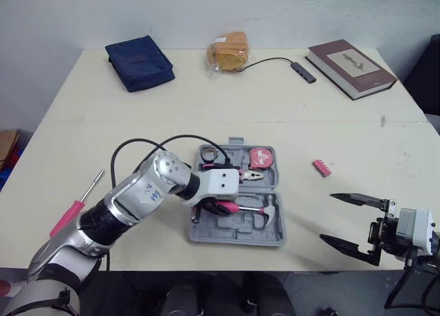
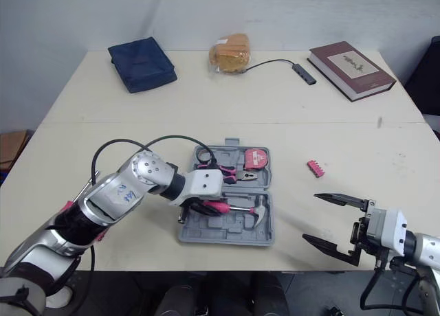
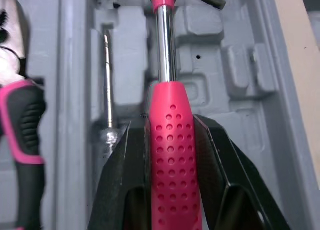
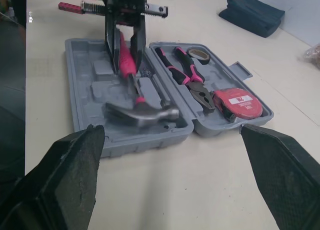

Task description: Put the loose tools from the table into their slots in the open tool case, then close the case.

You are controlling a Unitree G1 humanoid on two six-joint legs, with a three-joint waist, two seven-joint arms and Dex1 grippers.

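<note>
Nearest, the right gripper (image 1: 327, 216) hangs spread wide over the cream table (image 1: 206, 103). On it, the grey plastic open tool case (image 1: 234, 238) holds pliers (image 1: 249, 175) and a red tape measure (image 1: 262, 158). The left gripper (image 3: 169, 125) clamps the pink-handled steel hammer (image 1: 269, 214) along the case's near half, head rightward. A pink-handled screwdriver (image 1: 69, 216) lies loose left of that arm, and a small pink bit strip (image 1: 321, 167) lies nearer the right gripper.

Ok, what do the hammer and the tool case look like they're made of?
The hammer has a dimpled pink grip, probably rubber or soft plastic, and its mirror-bright shaft looks like polished steel. The tool case looks like matte grey moulded plastic, judging by its formed slots and uniform dull surface.
</note>
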